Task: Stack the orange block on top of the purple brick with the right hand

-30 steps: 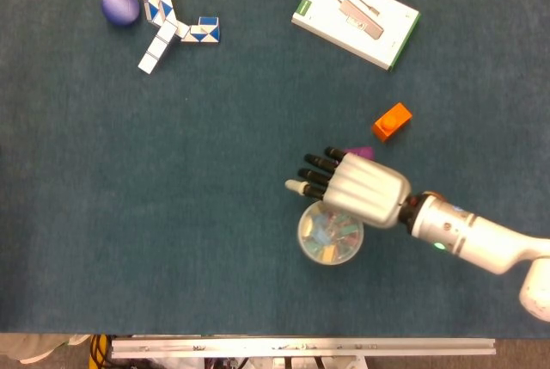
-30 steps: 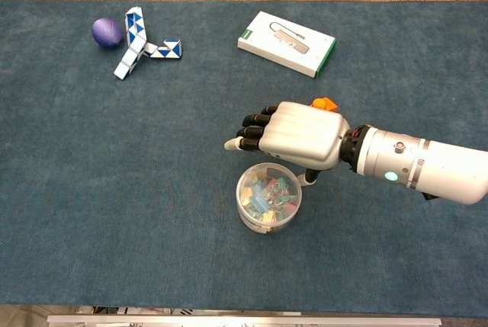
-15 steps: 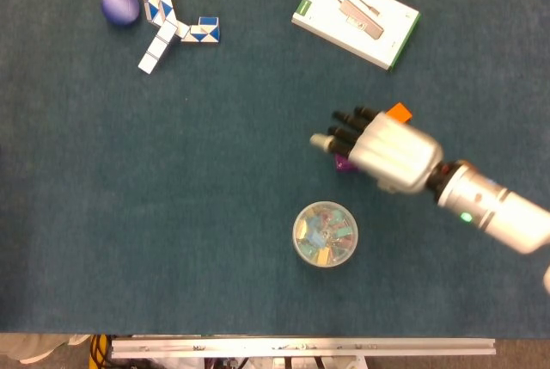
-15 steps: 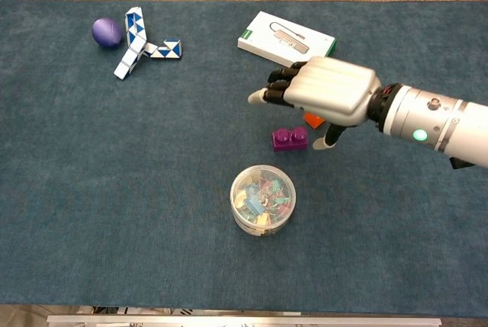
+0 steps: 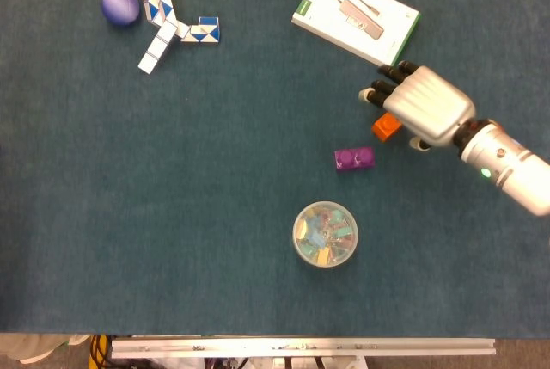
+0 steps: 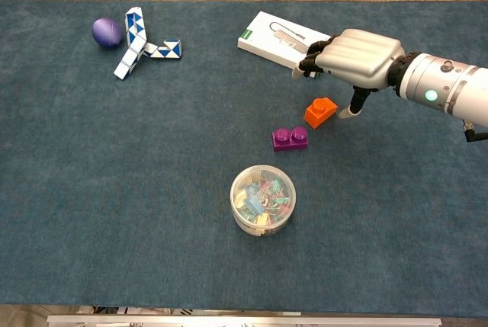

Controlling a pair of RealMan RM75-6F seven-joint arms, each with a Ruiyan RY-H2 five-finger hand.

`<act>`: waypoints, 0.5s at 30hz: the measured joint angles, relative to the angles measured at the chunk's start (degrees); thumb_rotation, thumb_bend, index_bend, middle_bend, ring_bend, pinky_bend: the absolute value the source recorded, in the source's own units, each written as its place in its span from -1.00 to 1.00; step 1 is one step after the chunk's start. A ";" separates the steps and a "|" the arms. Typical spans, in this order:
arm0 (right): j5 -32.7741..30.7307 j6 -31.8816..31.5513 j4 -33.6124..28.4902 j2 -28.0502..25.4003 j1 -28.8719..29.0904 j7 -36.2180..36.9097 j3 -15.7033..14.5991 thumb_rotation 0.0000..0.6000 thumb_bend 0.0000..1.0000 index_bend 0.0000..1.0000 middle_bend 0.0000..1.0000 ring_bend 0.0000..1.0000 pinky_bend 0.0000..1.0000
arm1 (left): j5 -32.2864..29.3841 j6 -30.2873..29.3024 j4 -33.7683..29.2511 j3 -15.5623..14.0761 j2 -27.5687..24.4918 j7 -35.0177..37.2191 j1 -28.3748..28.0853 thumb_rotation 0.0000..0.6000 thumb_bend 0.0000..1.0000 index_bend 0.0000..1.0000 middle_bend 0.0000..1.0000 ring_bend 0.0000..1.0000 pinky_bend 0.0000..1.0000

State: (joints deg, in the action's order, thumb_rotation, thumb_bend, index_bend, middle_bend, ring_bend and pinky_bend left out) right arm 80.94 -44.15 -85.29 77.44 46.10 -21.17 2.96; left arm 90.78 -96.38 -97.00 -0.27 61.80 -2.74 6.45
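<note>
Partly, right hand (image 5: 423, 106) hides orange block (image 5: 387, 126); fingers (image 6: 311, 60) seemingly empty.

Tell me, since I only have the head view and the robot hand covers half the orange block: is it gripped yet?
Observer: No. In the chest view the orange block lies whole on the cloth, and the right robot hand is raised above and behind it, holding nothing.
Operator: Is the thumb touching it?
Observer: It doesn't look so. The thumb hangs down just to the right of the block, with a small gap showing between them.
Operator: Is the block tipped over?
Observer: No, it sits flat with its stud facing up.
</note>
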 measured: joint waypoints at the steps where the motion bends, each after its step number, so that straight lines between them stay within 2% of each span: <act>1: -0.28 0.20 0.53 0.22 0.08 0.06 0.01 1.00 -0.96 -0.49 -0.37 -0.69 -0.48 | -0.01 0.01 0.02 0.00 0.01 0.01 0.00 1.00 -0.52 -0.33 -0.34 -0.43 -0.64; 9: -2.20 2.14 4.49 2.92 0.86 -0.86 -0.45 1.00 -0.85 -0.38 -0.36 -0.68 -0.48 | -0.05 0.08 0.27 -0.06 0.14 0.09 0.02 1.00 -0.52 -0.33 -0.34 -0.43 -0.64; 15: -3.28 2.90 7.37 5.35 1.40 -2.14 -0.69 1.00 -0.84 -0.30 -0.36 -0.68 -0.48 | -0.10 -0.09 0.34 -0.03 0.07 0.35 0.13 1.00 -0.52 -0.33 -0.34 -0.43 -0.64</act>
State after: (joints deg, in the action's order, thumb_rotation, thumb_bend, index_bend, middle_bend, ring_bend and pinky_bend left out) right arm 77.67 -41.25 -77.92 82.80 47.51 -23.31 2.26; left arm 90.68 -96.47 -96.66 -0.31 61.87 -2.40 6.58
